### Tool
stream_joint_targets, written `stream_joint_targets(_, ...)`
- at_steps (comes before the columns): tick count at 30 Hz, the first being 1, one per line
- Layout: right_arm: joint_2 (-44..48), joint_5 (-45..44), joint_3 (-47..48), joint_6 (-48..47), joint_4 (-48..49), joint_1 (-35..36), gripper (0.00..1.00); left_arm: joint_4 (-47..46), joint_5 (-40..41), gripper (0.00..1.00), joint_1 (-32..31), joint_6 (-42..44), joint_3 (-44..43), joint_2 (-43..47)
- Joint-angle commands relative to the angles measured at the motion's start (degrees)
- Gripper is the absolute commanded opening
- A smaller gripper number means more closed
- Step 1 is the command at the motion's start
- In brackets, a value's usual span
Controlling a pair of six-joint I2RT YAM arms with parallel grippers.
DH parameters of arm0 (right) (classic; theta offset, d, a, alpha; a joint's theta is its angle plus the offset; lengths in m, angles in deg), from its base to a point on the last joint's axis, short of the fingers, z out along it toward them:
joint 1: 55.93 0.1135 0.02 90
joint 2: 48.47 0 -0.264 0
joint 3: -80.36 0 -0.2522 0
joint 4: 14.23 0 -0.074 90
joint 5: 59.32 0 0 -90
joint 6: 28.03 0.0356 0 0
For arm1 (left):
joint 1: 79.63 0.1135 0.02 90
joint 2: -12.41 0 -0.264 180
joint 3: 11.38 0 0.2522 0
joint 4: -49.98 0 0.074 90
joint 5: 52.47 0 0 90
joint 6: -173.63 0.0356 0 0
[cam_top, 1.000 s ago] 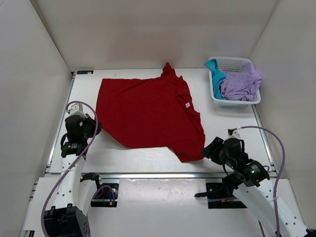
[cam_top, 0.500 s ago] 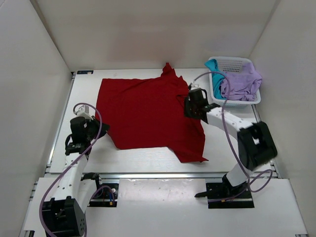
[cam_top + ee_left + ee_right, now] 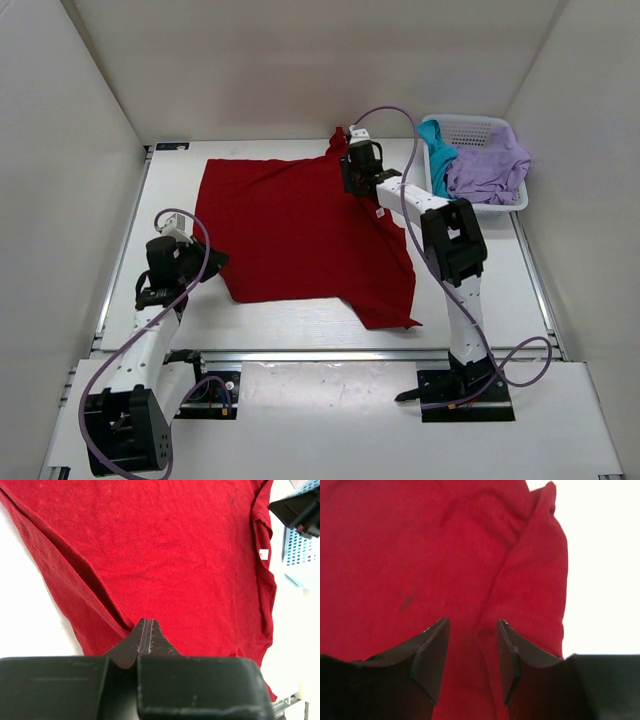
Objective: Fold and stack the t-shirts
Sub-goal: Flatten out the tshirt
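The deep red t-shirt (image 3: 300, 235) lies spread flat on the white table; it also shows in the left wrist view (image 3: 175, 555) and the right wrist view (image 3: 420, 550). My left gripper (image 3: 208, 262) is shut, its tips (image 3: 145, 623) over the shirt's near-left hem with no fabric seen between them. My right gripper (image 3: 350, 178) is open over the shirt's far-right sleeve, its jaws (image 3: 472, 625) straddling a raised fold of red fabric. The teal t-shirt (image 3: 437, 150) and the lavender t-shirt (image 3: 488, 168) lie bunched in the basket.
A white mesh basket (image 3: 478, 209) stands at the table's far right; its corner shows in the left wrist view (image 3: 300, 555). The right arm (image 3: 455, 250) stretches across the shirt's right edge. White walls enclose the table on three sides.
My right arm has swung from the near right corner up across the shirt to its far-right sleeve. My left gripper edged right to the hem; the shirt's near-left corner shifted slightly left.
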Motion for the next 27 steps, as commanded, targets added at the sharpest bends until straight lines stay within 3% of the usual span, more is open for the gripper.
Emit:
stream_joint_targets(1,-3.0,-3.5,6.8,-2.7,-3.1,-0.3,0.4,-1.3,-2.3,0.0,0.5,0.1,-0.2,-0.2)
stream_joint_targets(14,-6.6,-2.3,8.5,-0.8,-6.5,-1.3,0.34,-2.1,-2.2,0.0,1.2,-0.7,0.2,-0.9)
stream_joint_targets(19,-9.6,-2.1,13.9,-0.6,-11.9,-1.2,0.33,-2.6,-2.3,0.0,1.3,-0.6,0.4,-1.2)
stream_joint_targets(25,-9.6,-3.8,16.2,0.6,-13.8,-2.7,0.05,-2.6,-2.1,0.0,1.5,-0.8,0.2,-1.4)
stream_joint_targets(27,-8.9,-3.2,16.6,0.7,-14.4,-3.6,0.0,-2.2,-2.4,0.0,1.4,-0.6,-0.3,-1.7)
